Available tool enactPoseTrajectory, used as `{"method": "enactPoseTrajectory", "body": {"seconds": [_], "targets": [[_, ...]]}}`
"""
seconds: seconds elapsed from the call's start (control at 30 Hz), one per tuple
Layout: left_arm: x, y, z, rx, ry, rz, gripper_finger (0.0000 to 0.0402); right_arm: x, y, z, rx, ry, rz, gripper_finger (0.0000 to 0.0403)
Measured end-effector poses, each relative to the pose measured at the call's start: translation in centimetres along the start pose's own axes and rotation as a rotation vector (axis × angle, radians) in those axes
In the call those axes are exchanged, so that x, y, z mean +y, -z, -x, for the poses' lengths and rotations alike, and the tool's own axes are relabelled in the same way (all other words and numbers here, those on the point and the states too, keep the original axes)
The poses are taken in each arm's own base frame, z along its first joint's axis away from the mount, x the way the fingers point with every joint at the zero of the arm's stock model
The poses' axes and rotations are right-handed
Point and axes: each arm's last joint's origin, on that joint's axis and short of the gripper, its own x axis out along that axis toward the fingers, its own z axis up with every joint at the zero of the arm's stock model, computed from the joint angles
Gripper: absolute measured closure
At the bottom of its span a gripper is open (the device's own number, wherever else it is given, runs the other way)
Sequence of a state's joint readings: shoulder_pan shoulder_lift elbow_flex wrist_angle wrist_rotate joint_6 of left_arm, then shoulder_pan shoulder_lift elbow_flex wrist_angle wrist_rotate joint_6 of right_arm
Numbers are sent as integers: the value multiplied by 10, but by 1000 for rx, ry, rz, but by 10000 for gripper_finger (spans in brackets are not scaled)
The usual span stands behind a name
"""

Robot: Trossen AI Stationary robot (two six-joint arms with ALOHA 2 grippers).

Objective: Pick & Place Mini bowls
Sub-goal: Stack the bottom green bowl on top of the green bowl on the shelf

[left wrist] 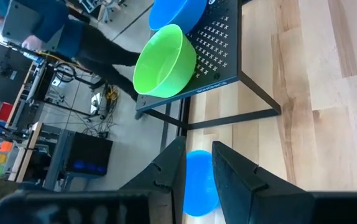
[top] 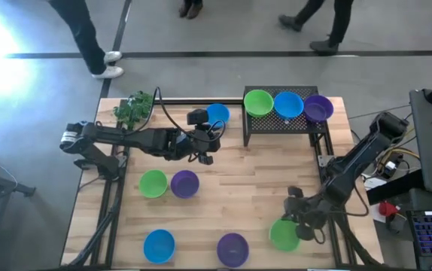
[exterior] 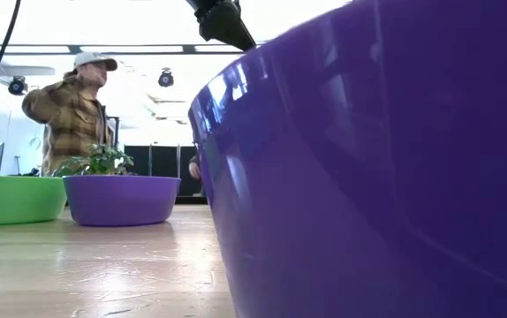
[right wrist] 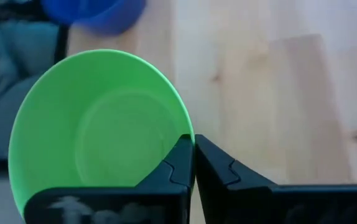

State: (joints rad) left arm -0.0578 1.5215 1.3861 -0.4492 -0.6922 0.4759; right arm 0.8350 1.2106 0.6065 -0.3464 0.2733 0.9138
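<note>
Left gripper (top: pixel 205 135): reaches toward the table's 12 o'clock side with its fingers part open and empty, high above a blue bowl (top: pixel 217 114) on the table; in the left wrist view the bowl shows below, through the narrow gap between them.
Right gripper (top: pixel 300 220): low at about 5 o'clock, fingers (right wrist: pixel 225 180) clamped together on the rim of a green bowl (top: pixel 284 235).
Black rack (top: pixel 269 124): stands at about 1 o'clock and carries three bowls in a row, green rack bowl (top: pixel 258 102), blue rack bowl (top: pixel 288 105), purple rack bowl (top: pixel 318 108).
Middle pair: a second green bowl (top: pixel 153 183) and a purple bowl (top: pixel 184 183) side by side, just touching, toward 9 o'clock from centre.
Near edge: a second blue bowl (top: pixel 159 245) at 7 o'clock, and a second purple bowl (top: pixel 232 249) at 6 o'clock, well apart.
Plant (top: pixel 132 109): small and leafy, at the 11 o'clock corner.
Table (top: pixel 231 199): light wooden planks.
Person (exterior: pixel 72 110): stands beyond the table in the low view, in a plaid shirt and cap.
</note>
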Motion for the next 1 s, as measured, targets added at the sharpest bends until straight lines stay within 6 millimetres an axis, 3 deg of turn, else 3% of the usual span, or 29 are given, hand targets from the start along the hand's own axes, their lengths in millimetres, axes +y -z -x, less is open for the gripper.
{"method": "enactPoseTrajectory", "body": {"seconds": [0.17, 0.6, 0.73, 1.0], "targets": [[0, 0, 0, 0, 0, -2, 319, -12, -22, 5, 9, 128, -133, 395], [0, 0, 0, 0, 0, -7, 319, -55, -81, 20, -35, 295, -228, 395], [0, 0, 0, 0, 0, -8, 319, -66, -104, 42, -70, 316, -207, 395], [0, 0, 0, 0, 0, -14, 319, -90, -155, 109, -175, 416, -205, 395]]}}
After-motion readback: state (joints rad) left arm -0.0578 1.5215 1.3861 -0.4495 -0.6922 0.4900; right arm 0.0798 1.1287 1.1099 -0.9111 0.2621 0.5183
